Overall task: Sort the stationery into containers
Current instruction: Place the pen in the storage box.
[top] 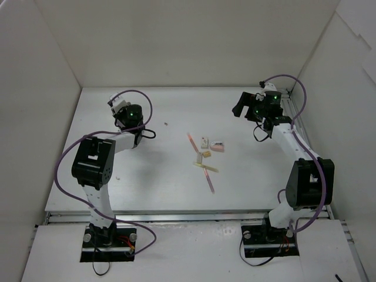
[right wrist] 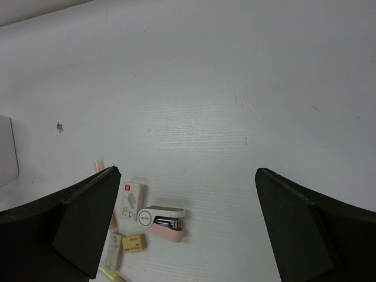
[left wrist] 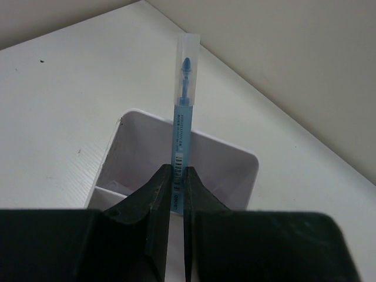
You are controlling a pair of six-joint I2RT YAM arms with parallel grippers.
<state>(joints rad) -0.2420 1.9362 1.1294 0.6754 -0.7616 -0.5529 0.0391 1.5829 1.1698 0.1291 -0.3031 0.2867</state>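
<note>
The blue pen (left wrist: pixel 181 111) is clamped between the fingers of the left pincer (left wrist: pixel 177 176), which grips its barcoded barrel. The clear-capped tip points away from the wrist camera. Below pen and pincer sits the white organizer (left wrist: pixel 238 161). In that view the barrel crosses over its end compartment, and a divider wall shows at the near left. We cannot tell whether the pen touches the organizer. From above, we find this pincer at the far left of the bench (top: pixel 176 111).

The other stationery lies in a loose cluster at mid-bench, well apart from both pincers: a pink pen (top: pixel 192 141), a white eraser (top: pixel 204 141), a pink-and-white mini stapler (top: pixel 217 145), a beige block (top: pixel 200 157), a yellow pen (top: pixel 206 167) and a second pink pen (top: pixel 209 181). The right pincer (right wrist: pixel 187 171) hangs at the far right, its jaws spread wide with nothing between them. In its wrist view we see the stapler and erasers on the bench, low and left of the gap.
</note>
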